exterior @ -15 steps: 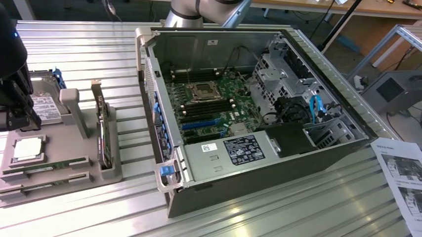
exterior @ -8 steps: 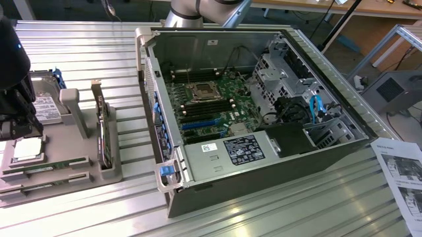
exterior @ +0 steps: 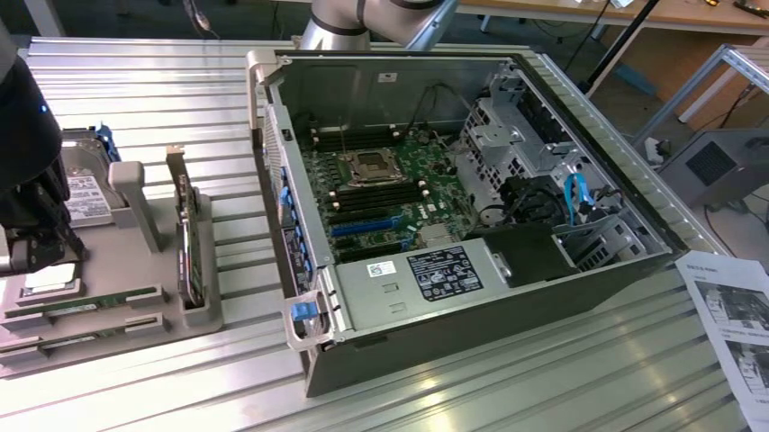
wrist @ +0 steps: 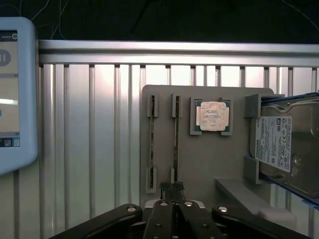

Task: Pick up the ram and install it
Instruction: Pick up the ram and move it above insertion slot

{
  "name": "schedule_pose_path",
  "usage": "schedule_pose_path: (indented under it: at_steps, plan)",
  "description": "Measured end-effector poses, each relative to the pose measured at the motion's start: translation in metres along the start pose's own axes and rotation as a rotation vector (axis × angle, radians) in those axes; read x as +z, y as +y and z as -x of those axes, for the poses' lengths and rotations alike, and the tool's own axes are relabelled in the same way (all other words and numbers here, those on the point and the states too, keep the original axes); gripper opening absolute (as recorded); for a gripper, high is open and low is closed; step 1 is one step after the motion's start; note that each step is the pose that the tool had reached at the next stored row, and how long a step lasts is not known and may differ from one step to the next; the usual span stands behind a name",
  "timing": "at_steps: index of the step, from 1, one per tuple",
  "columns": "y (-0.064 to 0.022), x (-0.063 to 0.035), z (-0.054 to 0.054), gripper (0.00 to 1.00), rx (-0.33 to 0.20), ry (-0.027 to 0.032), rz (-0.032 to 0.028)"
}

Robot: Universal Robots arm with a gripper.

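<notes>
A ribbed metal table (exterior: 481, 396) takes up the foreground, its long grooves catching pale glare, and a printed paper sheet (exterior: 733, 324) lies at its edge on the exterior view's right. Behind that bare stretch stands an open computer case (exterior: 505, 346) with a labelled power supply (exterior: 420, 274) at its near end and the green motherboard (exterior: 384, 189) deeper inside. On the exterior view's left, well apart from the case, a grey tray (exterior: 121, 270) rests flat on the table. The ram (wrist: 175, 139) stands on edge in a slot of this tray, with a second stick (wrist: 152, 139) parallel and just beside it, a square processor (wrist: 213, 115) on its other side, and a hard drive (wrist: 284, 149) lying flat past that. An expansion card (exterior: 186, 243) stands at the tray's edge nearest the case. The gripper (wrist: 172, 187) hangs over the tray with its fingers pressed together, their tips above one end of the ram; whether they touch it cannot be told. A white-framed screen (wrist: 15, 94) sits on the wrist view's left. Farther back the arm (exterior: 360, 18) rises behind the case, and the room holds a wooden bench (exterior: 565, 9) and a grey box (exterior: 721, 166).
</notes>
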State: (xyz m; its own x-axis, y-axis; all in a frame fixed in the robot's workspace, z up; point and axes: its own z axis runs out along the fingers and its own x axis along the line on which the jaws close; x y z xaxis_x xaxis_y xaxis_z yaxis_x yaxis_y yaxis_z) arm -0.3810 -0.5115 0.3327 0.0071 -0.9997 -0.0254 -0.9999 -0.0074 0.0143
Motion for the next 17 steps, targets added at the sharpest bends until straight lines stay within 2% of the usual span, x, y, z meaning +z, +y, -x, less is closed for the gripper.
schedule_pose_path:
  at_steps: [7, 17]
  plan:
    - [-0.0001, 0.0087, -0.0044, 0.11, -0.002, 0.0000, 0.0001]
    - [-0.0001, 0.0093, -0.0046, 0.11, -0.003, 0.0000, 0.0001]
